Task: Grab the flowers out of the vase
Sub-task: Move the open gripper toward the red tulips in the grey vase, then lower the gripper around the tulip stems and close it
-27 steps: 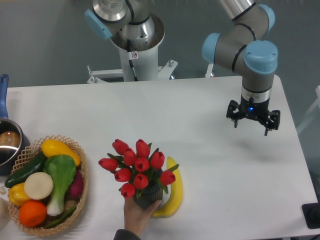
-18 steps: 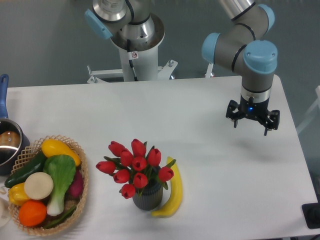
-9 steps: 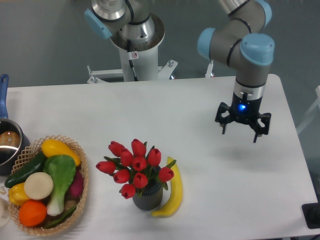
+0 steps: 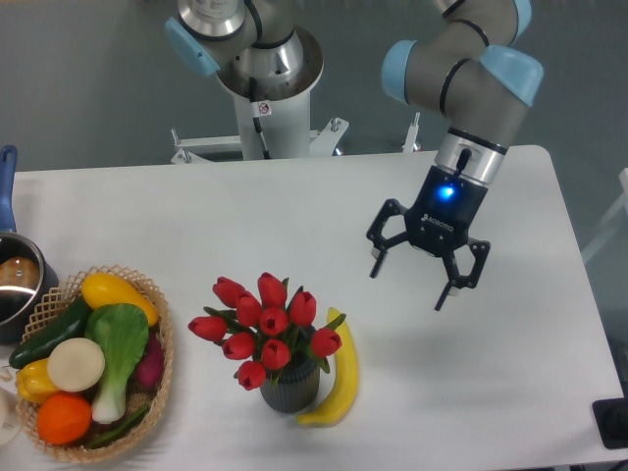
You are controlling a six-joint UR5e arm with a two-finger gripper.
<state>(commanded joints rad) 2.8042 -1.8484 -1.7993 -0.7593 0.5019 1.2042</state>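
1. Your gripper (image 4: 408, 286) hung above the table (image 4: 294, 216), fingers spread apart, gripping nothing; its body read "ROBOTIQ".
2. The flowers (image 4: 263, 326) sat in the vase (image 4: 290, 385), lower left of it, well apart.
3. A banana (image 4: 339, 378) touched the vase.

There is just one fixed camera, mounted high above the near edge of the worktop (image 4: 245, 216) and tilted steeply down toward the far side. It stands back enough to take in nearly the whole white surface, with the arm's base (image 4: 265, 98) at the far edge.
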